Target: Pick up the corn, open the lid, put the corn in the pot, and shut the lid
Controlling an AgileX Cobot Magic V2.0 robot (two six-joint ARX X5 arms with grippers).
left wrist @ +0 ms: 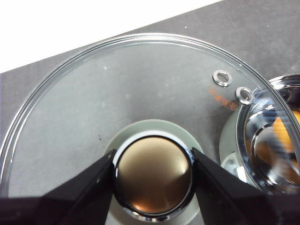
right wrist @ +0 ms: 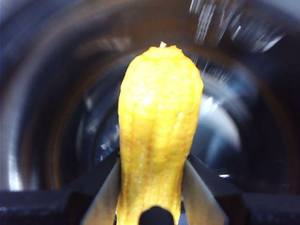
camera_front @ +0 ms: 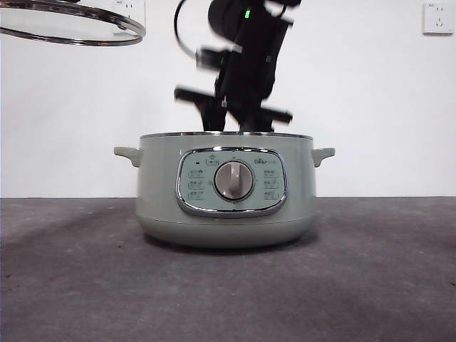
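The pale sage-green pot (camera_front: 226, 187) stands open in the middle of the table. My left gripper (left wrist: 153, 176) is shut on the lid's knob (left wrist: 153, 176) and holds the glass lid (camera_front: 71, 25) high at the upper left, clear of the pot; the lid (left wrist: 117, 89) fills the left wrist view. My right gripper (right wrist: 152, 185) is shut on the yellow corn (right wrist: 157, 131) and points it down into the pot's shiny inside (right wrist: 61, 117). In the front view that arm (camera_front: 242, 71) reaches down behind the pot's rim, and the corn is hidden there.
The pot's chrome rim and inner bowl (left wrist: 276, 136) show beside the lid in the left wrist view, with an orange reflection inside. The dark grey table (camera_front: 71, 285) spreads around the pot. A white wall with a socket (camera_front: 437, 18) stands behind.
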